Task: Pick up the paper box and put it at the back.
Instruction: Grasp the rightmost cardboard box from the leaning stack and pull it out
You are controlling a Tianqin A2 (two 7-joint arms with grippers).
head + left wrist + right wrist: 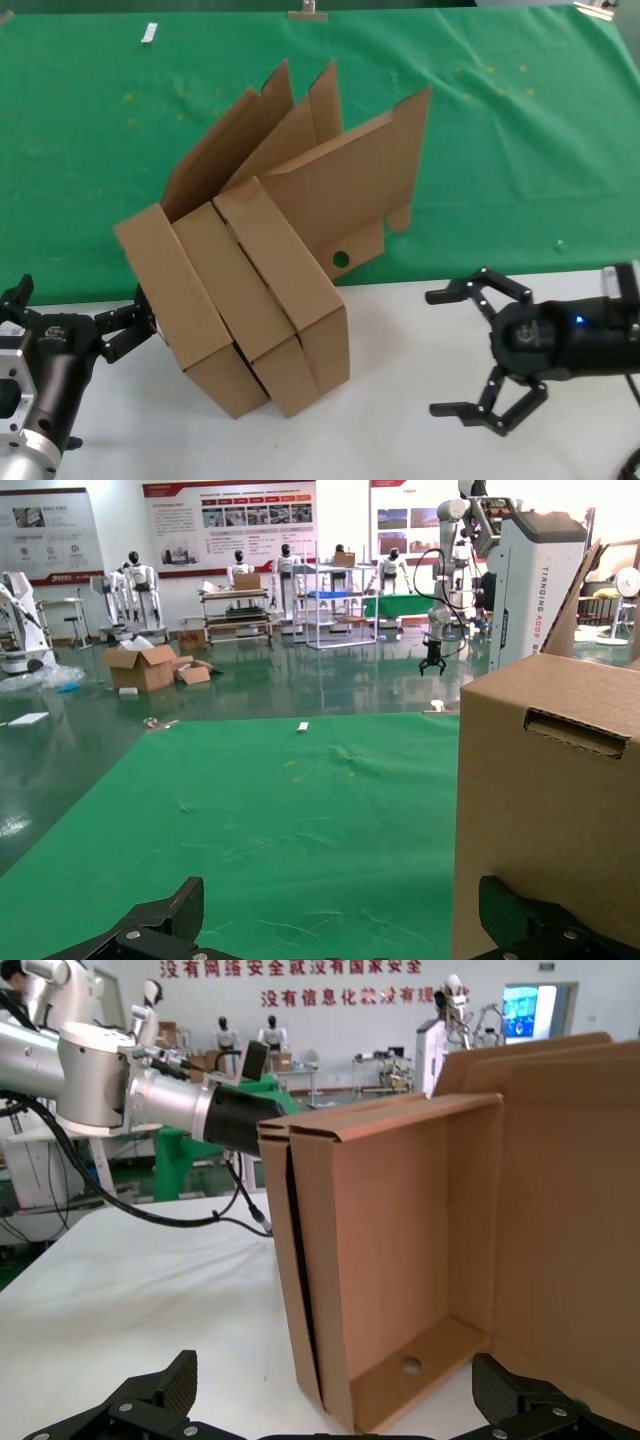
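Even, bright overhead light falls across the desk (400,420). The leaning paper box (290,280) throws only a soft, short shadow onto the white near edge. The polished hall floor (60,770) shows pale glare. Distant posters (230,520) look slightly soft.

Left hand (140,322) — one finger behind the boxes (240,310) (arm cropped by the edge).
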